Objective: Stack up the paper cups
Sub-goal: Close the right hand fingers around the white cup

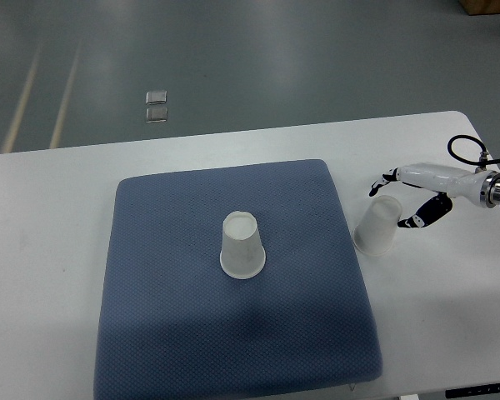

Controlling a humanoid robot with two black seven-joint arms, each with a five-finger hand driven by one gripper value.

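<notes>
You're early in the job: nothing is stacked yet. Two paper cups are in view and they sit well apart.

Cup 1, the upside-down cup (242, 245), stands on its rim near the middle of the blue mat (167, 317), base up. It's upright, untouched, w/ nothing on or in it.

Cup 2, the tilted cup (378, 225), is off the mat, on the bare white tabletop (50, 250) just beside the mat's right edge, toward the table's right side. It leans, wide end down-left, narrow end up-right toward the hand.

Your right hand (407, 198) comes in from the right edge of the table. Its fingers are spread around the narrow end of the tilted cup: one finger (383, 180) arcs above it, the dark-tipped ones (425, 215) sit at its right side. You can't tell from this view whether they touch the cup; it doesn't look like a firm clamp yet, so judge it as reaching, not holding. Left arm isn't in view.

What's left, as far as you can see: close on the tilted cup, lift it, carry it over the mat's right edge to the center, and seat it on the upside-down cup. Orientation matters: both need to match base-up for them to nest.
</notes>
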